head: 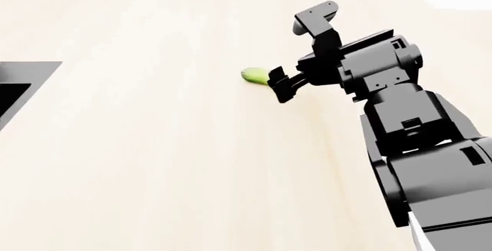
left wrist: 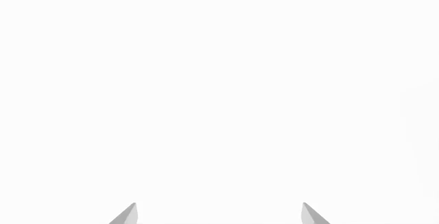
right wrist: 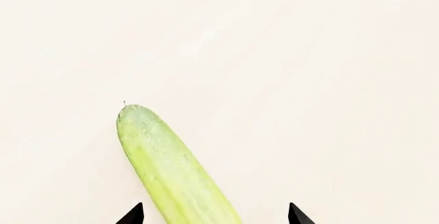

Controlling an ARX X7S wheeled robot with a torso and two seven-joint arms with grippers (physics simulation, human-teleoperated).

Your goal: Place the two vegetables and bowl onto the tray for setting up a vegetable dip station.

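The right gripper (head: 278,85) is held spread just above the pale wooden surface (head: 154,164), its two dark fingertips (right wrist: 132,215) parted to either side of the cucumber (right wrist: 171,170), with nothing clamped. The cucumber is seen lying flat on the surface, one end reaching between the fingertips and the blunt far end pointing away. The left gripper (left wrist: 219,215) is shown parted, with only blank white before it.
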